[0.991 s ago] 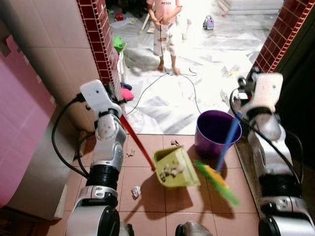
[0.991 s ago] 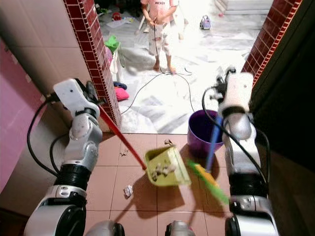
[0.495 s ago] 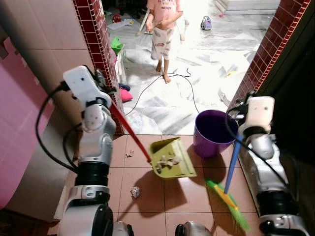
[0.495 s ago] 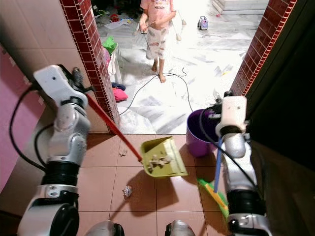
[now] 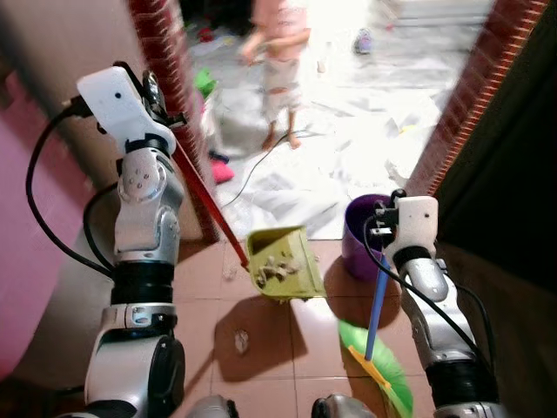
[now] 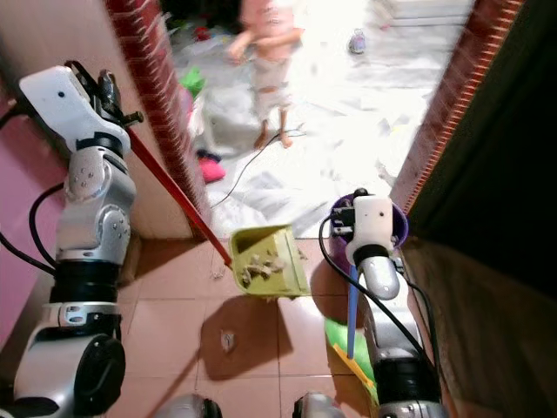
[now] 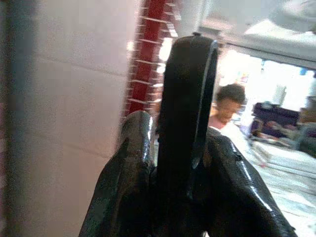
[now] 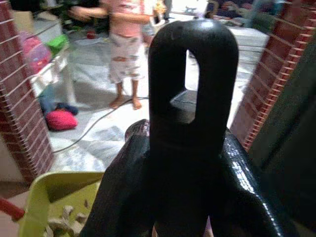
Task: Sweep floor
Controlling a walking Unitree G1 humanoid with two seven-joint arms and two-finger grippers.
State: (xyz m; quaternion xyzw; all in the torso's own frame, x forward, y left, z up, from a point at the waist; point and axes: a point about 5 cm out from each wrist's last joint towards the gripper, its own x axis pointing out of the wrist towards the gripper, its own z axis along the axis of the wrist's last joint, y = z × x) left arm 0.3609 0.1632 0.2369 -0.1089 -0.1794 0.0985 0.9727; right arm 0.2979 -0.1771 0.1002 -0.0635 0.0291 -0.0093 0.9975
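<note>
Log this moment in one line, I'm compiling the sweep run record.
left gripper: shut on dustpan handle | dustpan: raised, holds debris | right gripper: shut on broom | purple bucket: beside dustpan

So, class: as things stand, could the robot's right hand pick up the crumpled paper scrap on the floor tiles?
Probably not. The right hand is shut on the broom, and the paper scrap lies low on the robot's left, nearer than the dustpan.

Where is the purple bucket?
In the left eye view, the round purple plastic bucket stands on the floor to the robot's right, beside the yellow-green dustpan, partly behind its right arm.
</note>
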